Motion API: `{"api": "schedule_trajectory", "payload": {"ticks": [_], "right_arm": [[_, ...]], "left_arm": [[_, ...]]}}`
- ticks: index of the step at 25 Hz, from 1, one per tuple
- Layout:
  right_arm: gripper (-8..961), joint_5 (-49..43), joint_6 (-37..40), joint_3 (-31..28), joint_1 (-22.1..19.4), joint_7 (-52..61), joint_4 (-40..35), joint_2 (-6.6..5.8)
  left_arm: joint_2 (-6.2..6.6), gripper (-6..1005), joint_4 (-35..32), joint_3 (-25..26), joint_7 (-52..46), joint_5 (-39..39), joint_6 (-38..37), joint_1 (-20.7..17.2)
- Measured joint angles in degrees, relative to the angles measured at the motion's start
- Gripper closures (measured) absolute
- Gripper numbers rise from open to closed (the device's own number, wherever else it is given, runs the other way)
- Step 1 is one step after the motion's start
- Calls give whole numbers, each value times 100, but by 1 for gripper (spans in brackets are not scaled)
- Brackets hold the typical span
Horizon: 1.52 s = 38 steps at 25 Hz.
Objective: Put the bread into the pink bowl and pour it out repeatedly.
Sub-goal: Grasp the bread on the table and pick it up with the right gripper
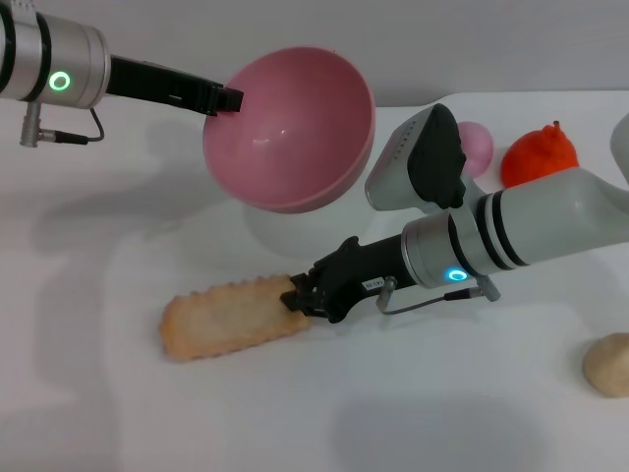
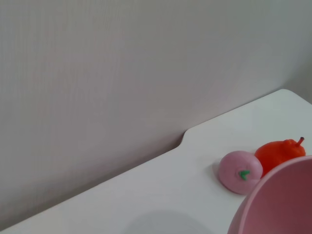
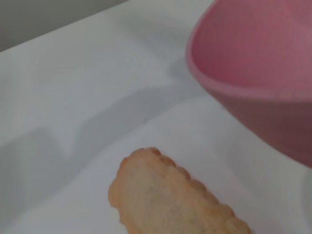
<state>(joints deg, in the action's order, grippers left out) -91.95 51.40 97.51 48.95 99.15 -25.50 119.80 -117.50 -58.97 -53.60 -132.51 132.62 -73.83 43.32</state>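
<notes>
While left tool grips tilted pink bowl, right tool clamps bread end.

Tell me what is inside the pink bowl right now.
Nothing: the pink bowl, tilted and lifted by the left pincer at its rim, shows a bare glossy inside. The bread lies on the table, gripped by the right pincer.

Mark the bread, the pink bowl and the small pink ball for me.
bread point(image 1: 231, 317), head view, middle of its pale top face.
pink bowl point(image 1: 285, 123), head view, glossy inside wall.
small pink ball point(image 2: 239, 171), left wrist view, near its green mark.
</notes>
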Motion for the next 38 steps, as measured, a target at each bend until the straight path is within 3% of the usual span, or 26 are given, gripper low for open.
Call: {"api": "schedule_trajectory", "payload": {"ticks": [28, 32, 38], "right_arm": [[882, -7, -7, 137, -45, -7, -36, 0], [891, -8, 31, 137, -179, -40, -234, -8], [893, -51, 205, 389, -720, -90, -1065, -49]], "left_arm": [[-9, 956, -1, 0, 6, -22, 1, -35], [-6, 956, 7, 0, 6, -22, 35, -48], [36, 956, 10, 49, 6, 14, 147, -71]]}}
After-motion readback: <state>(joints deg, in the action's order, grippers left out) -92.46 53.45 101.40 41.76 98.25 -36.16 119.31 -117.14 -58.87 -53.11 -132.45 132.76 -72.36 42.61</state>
